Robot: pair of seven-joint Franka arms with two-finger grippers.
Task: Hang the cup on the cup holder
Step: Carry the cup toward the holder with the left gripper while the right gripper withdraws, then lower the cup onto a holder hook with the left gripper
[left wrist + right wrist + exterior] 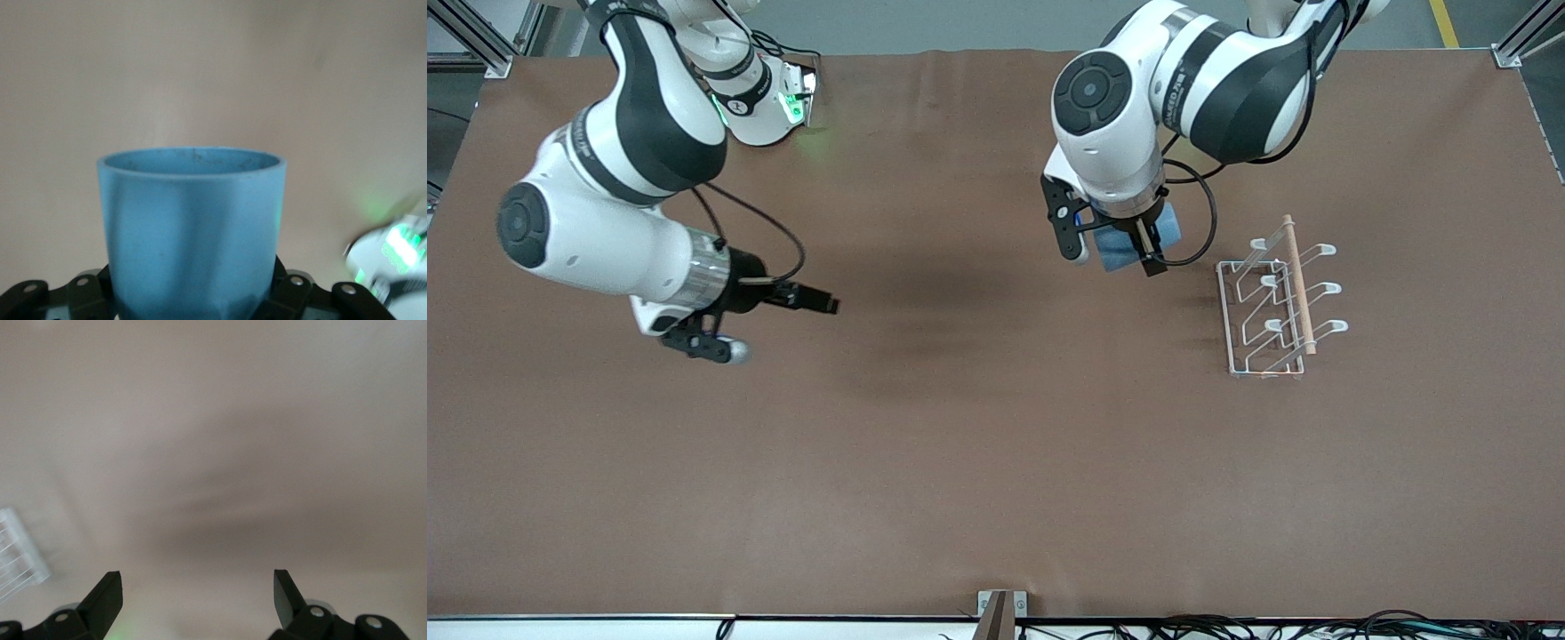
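Observation:
My left gripper (1118,252) is shut on the light-blue cup (1112,252) and holds it up in the air over the table, beside the cup holder (1276,304) and apart from it. In the left wrist view the cup (192,227) fills the space between the fingers of the left gripper (192,297), with its open mouth pointing away. The white wire cup holder, with a wooden rod (1297,283) on top, stands toward the left arm's end of the table. My right gripper (785,329) is open and empty over the table toward the right arm's end; it also shows in the right wrist view (197,587).
The table has a brown cover (960,444). The right arm's base, lit green (787,102), stands at the robots' edge and shows in the left wrist view (393,247). A pale ribbed object (17,553) sits at the edge of the right wrist view.

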